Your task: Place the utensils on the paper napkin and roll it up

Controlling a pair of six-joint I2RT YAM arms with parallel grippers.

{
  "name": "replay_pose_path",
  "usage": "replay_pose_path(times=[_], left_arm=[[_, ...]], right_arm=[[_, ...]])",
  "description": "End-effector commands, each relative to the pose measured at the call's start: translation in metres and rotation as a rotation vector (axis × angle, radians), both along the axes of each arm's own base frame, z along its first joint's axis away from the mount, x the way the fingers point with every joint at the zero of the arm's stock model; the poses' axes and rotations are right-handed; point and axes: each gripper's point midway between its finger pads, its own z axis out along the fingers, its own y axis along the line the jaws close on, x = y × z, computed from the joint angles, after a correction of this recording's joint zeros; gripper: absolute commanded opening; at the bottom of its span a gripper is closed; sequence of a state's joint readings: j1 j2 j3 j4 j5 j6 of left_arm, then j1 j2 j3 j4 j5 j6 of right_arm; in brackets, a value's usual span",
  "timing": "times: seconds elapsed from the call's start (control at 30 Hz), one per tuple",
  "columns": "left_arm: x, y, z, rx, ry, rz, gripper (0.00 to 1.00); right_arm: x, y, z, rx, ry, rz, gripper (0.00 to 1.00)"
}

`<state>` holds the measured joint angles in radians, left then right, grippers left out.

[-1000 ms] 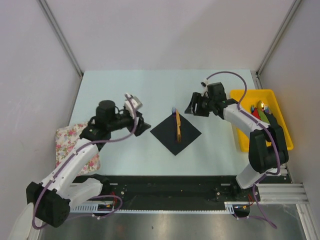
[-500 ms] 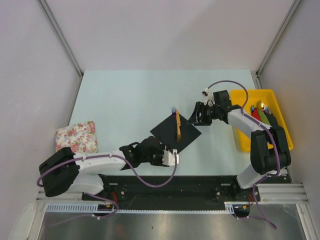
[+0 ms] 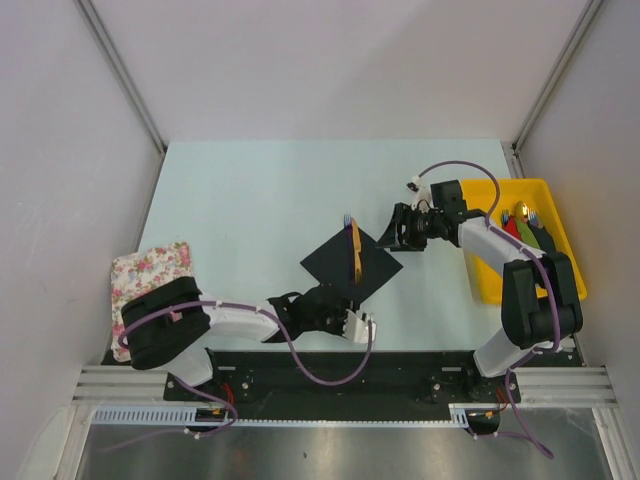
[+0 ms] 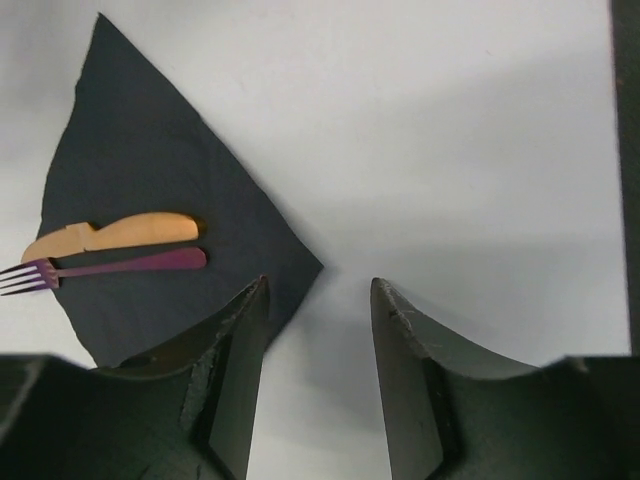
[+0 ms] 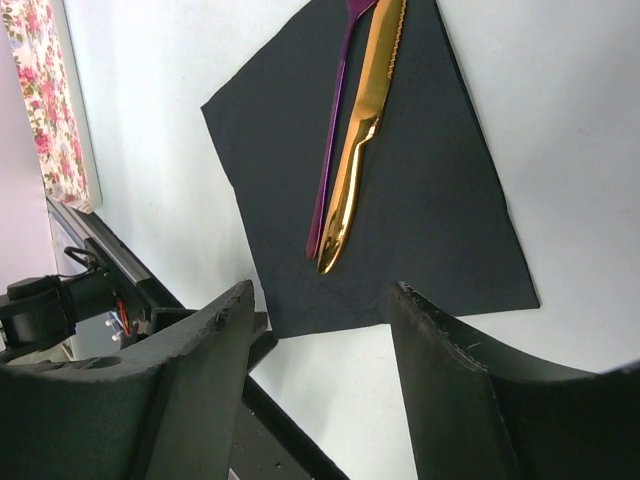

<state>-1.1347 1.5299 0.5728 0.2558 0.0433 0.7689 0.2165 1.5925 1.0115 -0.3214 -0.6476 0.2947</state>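
left wrist view shows the fork point(image 4: 120, 265) tines; right wrist crops them.

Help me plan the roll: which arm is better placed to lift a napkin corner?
Probably left: the left gripper is open with a corner of the paper napkin ahead of its gap; the right gripper faces an edge.

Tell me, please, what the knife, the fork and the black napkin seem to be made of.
Knife: probably metal with a polished gold finish, since it gives bright, mirror-like reflections.
Fork: probably metal too, with a glossy purple coating that shows a thin highlight along the handle.
Black napkin: seemingly paper, as it is matte and thin and lies flat without shine.
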Motion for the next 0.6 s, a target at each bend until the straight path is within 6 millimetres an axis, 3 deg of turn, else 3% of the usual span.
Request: replay_pose_path(times=[0.0,0.13,0.27,0.57], left_arm=[[0.012,-0.027,0.012,-0.068,-0.049,-0.005,0.49],[0.016,-0.031,0.011,-0.081,-0.051,0.017,0.40],[0.022,-0.030,0.015,-0.098,-0.046,0.036,0.21],[0.047,-0.040,0.040,-0.167,-0.005,0.104,0.00]], right_arm=[[0.000,-0.001,0.002,-0.002,-0.018,0.013,0.62],[-0.001,-0.001,-0.001,-0.004,-0.010,0.014,0.62],[-0.002,-0.001,-0.003,-0.002,-0.001,0.018,0.63],[-0.003,-0.001,-0.008,0.004,0.020,0.021,0.64]])
